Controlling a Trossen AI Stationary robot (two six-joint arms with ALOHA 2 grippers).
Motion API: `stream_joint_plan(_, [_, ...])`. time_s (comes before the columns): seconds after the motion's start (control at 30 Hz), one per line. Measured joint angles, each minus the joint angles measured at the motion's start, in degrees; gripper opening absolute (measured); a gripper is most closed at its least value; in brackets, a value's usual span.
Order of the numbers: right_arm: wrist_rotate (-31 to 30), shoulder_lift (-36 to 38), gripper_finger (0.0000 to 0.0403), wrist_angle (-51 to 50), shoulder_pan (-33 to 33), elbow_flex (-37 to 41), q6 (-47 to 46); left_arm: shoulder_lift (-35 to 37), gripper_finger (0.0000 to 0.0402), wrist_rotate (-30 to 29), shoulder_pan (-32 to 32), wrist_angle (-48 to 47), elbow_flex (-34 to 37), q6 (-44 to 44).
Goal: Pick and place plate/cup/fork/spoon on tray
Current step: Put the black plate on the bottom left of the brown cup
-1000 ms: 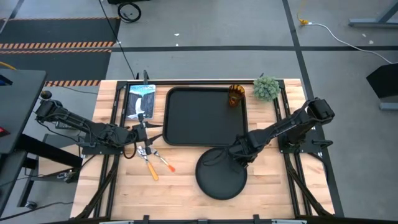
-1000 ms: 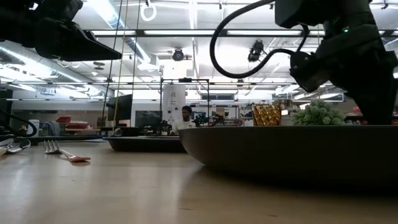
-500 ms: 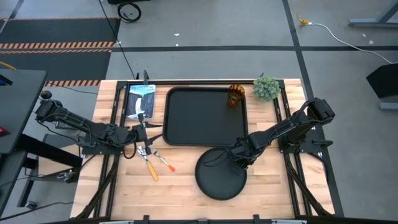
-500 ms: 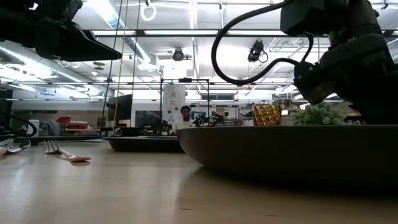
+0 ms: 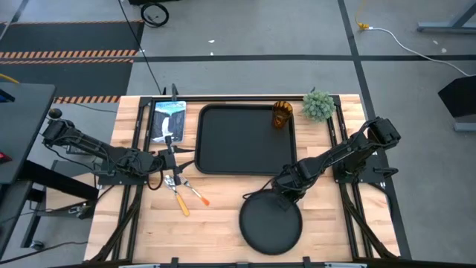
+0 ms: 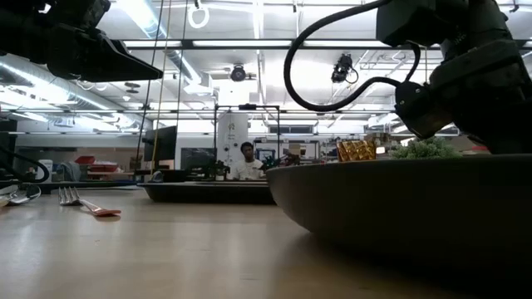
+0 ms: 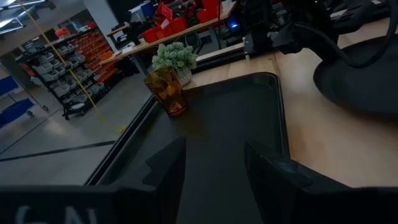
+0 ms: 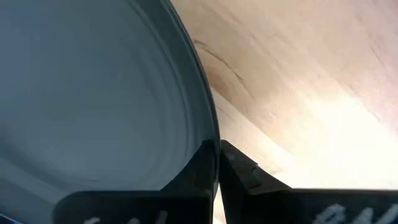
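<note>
The round black plate (image 5: pixel 270 223) lies on the wooden table near its front edge, in front of the black tray (image 5: pixel 245 141). My right gripper (image 5: pixel 280 196) is shut on the plate's far rim. The amber cup (image 5: pixel 281 114) stands in the tray's far right corner. The fork (image 5: pixel 196 195) and the spoon (image 5: pixel 181 201) lie side by side on the wood, left of the plate. Just beyond them, at the tray's left rim, my left gripper (image 7: pixel 214 165) waits open with nothing between its fingers. My right gripper pinches the plate's raised rim (image 8: pixel 210 134) at its far edge between its two shut fingers (image 8: pixel 233 168). It comes slanting down from the table's far right. In the low view the plate (image 6: pixel 399 208) looks slightly tipped; I cannot tell whether it is clear of the table.
A small green plant (image 5: pixel 318 104) stands just right of the tray's far corner. A blue and white card (image 5: pixel 167 120) lies left of the tray. Bare wood lies left and right of the plate. A person (image 6: pixel 247 158) shows far back in the room.
The plate has shifted toward the table's near edge and a little to the right, and fills more of the low view. My right gripper has gone the same way, staying at the plate's far rim.
</note>
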State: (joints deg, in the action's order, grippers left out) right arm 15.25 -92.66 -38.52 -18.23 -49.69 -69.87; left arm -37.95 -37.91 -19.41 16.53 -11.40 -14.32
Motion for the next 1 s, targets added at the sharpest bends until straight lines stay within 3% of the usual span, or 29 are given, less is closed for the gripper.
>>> stream_joint_plan(0.33, [-2.65,-0.04,0.0009,1.91,3.98,-2.69,0.57,0.00,0.0172,0.00,0.01,0.00,0.00,0.12])
stream_joint_plan(0.57, [-6.42,0.14,0.0009,-14.35,8.26,-13.85,9.76,0.00,0.0172,0.04,0.01,0.00,0.00,1.56])
stream_joint_plan(0.67, [-6.47,1.54,0.0009,-16.65,11.40,-16.08,14.17,-0.02,0.0172,0.07,0.01,0.00,0.00,1.97])
stream_joint_plan(1.0, [-9.01,11.72,0.0009,-17.32,25.05,-10.28,20.27,-0.02,0.0172,0.26,-0.01,0.00,0.00,2.11])
